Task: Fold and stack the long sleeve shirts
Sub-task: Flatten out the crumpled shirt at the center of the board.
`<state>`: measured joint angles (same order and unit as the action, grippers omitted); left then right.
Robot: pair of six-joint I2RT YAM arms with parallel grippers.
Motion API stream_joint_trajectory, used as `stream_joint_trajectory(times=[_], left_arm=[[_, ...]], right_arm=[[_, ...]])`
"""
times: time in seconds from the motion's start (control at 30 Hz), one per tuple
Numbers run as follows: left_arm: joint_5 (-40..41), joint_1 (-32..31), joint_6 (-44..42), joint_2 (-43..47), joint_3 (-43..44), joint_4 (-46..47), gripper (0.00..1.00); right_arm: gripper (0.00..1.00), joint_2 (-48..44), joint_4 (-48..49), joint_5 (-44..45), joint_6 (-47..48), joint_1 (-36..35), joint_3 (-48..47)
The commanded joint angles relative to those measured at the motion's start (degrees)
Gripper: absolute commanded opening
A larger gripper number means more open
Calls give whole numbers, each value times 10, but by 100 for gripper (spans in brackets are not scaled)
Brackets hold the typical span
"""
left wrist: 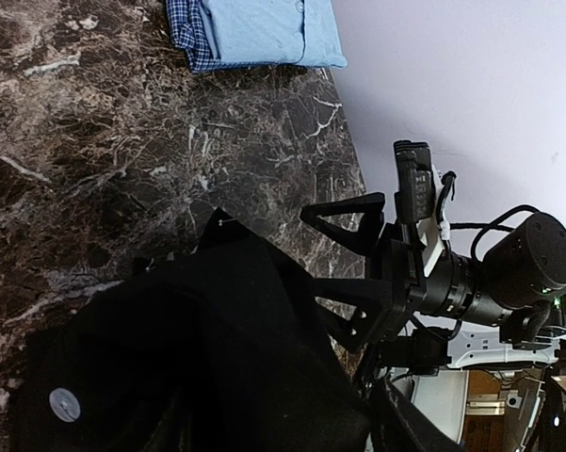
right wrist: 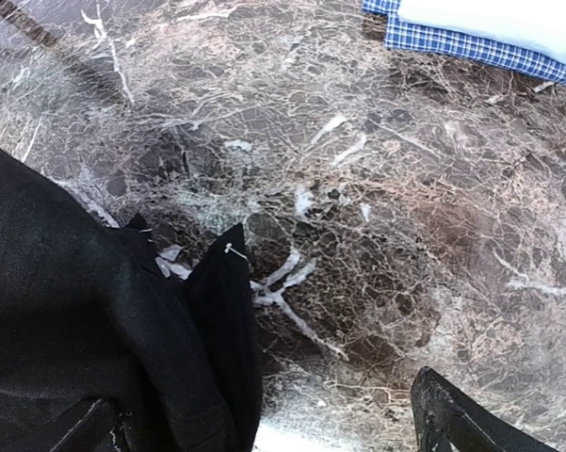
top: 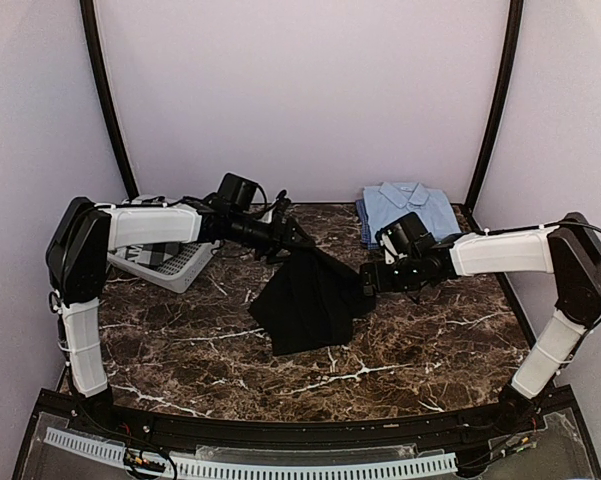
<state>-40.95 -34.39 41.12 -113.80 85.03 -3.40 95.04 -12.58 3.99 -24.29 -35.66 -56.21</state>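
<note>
Left gripper (top: 298,242) is part open at the black shirt (top: 305,300), for folding, I reckon. Right gripper (top: 366,281), jaws wide apart, hovers beside its edge; light blue shirt (top: 410,208) sits folded beyond.

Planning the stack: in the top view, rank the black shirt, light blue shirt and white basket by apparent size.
1. black shirt
2-3. light blue shirt and white basket look alike; the basket is partly hidden.
</note>
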Motion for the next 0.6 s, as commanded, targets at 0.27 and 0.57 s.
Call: stream_joint_trajectory(times=[0.27, 0.57], left_arm=[[53, 4, -59, 92, -28, -54, 64], [118, -25, -54, 173, -120, -66, 64]], right_arm=[[90, 16, 52, -64, 0, 1, 2], [60, 23, 76, -102, -7, 1, 15]])
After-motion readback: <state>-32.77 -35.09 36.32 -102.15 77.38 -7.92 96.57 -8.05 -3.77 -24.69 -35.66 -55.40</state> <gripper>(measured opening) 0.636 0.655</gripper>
